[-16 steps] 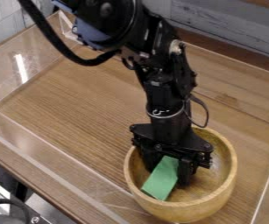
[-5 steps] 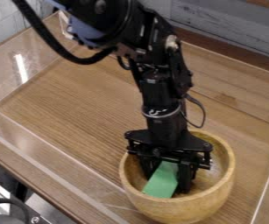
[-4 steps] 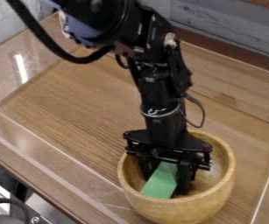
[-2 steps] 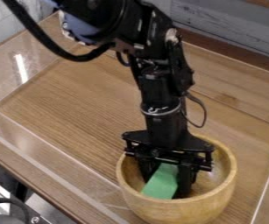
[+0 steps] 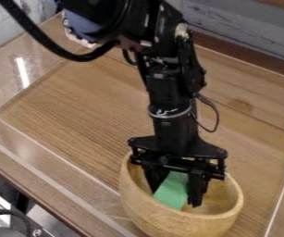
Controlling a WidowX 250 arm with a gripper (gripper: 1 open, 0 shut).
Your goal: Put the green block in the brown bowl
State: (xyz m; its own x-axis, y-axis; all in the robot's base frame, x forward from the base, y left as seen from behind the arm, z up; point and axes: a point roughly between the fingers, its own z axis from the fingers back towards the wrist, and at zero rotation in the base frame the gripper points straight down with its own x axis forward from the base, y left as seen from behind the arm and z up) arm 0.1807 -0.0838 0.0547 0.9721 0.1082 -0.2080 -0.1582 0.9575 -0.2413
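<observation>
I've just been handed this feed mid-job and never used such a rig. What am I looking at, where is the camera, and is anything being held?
One camera looks down at a wooden table from the front. The black jointed machine is a single robot arm; its gripper points down into the brown bowl near the table's front edge. The green block sits tilted between the fingers, inside the bowl. The jaws look narrowed around it, but whether they grip it or it rests on the bowl, I cannot tell.
</observation>
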